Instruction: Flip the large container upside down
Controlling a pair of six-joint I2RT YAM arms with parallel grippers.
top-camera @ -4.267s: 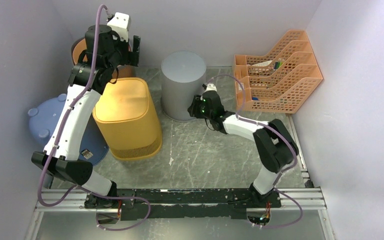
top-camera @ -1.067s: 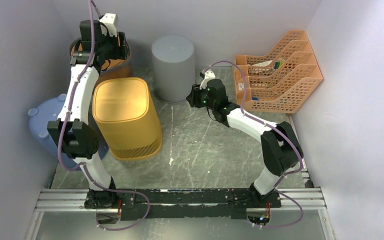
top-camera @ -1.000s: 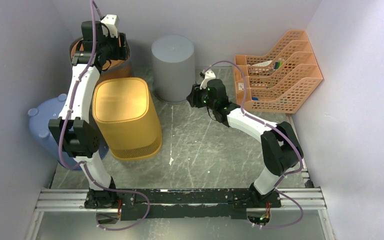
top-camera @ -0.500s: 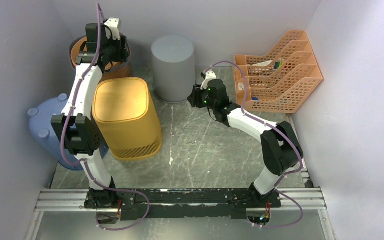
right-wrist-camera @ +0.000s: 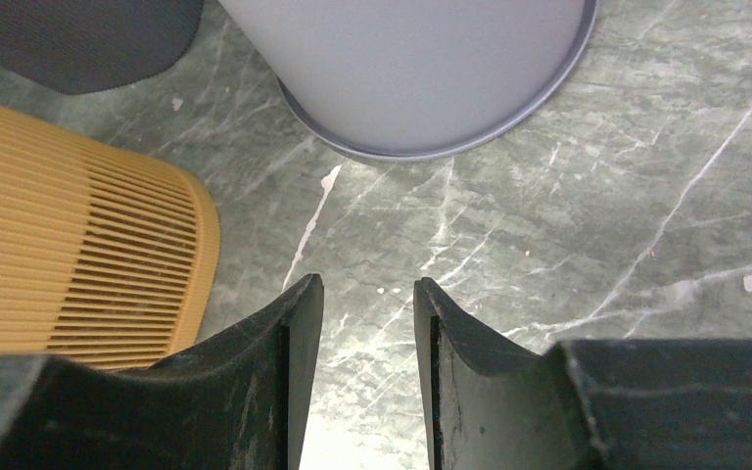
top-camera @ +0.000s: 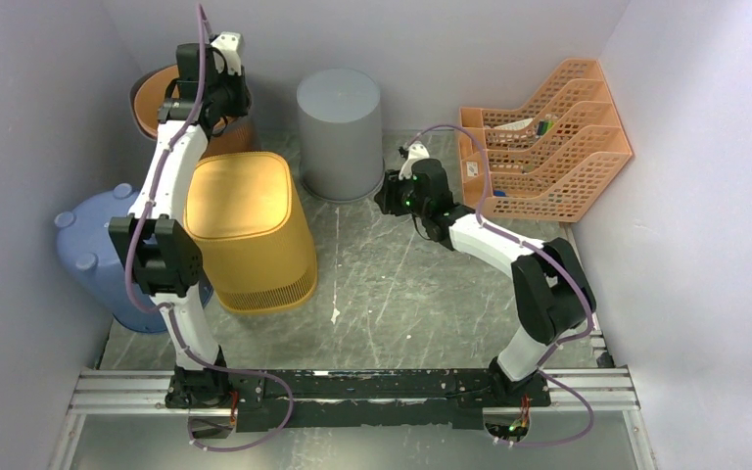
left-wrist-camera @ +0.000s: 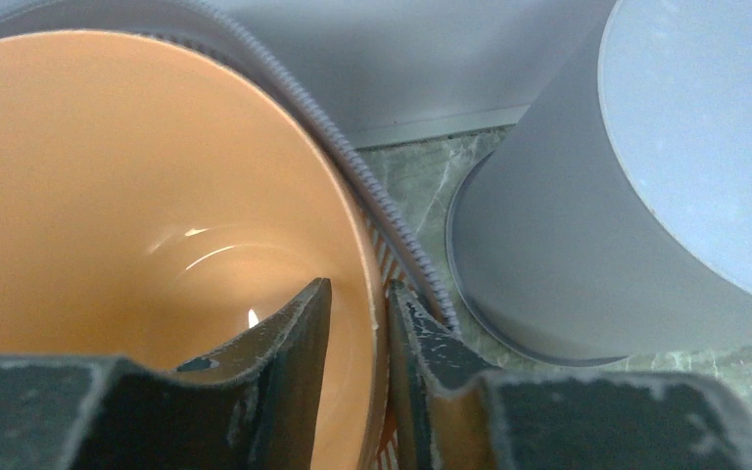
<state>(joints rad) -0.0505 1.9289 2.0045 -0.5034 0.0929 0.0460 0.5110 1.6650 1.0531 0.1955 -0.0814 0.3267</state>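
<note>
So the left gripper (left-wrist-camera: 357, 294) has just closed up. A second ago its fingers were spread over the rim, and now they're pinching the wall of the orange container (left-wrist-camera: 108, 176), one finger inside and one outside. Looks to me like the grab is done and the flip comes next.

The container sits upright in the far-left corner of the table (top-camera: 401, 294), mouth up, with a glossy orange inside and a smooth orange rim. It's right beside the grey bin (top-camera: 339, 132). The right gripper (right-wrist-camera: 364, 294) hangs partly spread over bare table, holding nothing.
</note>
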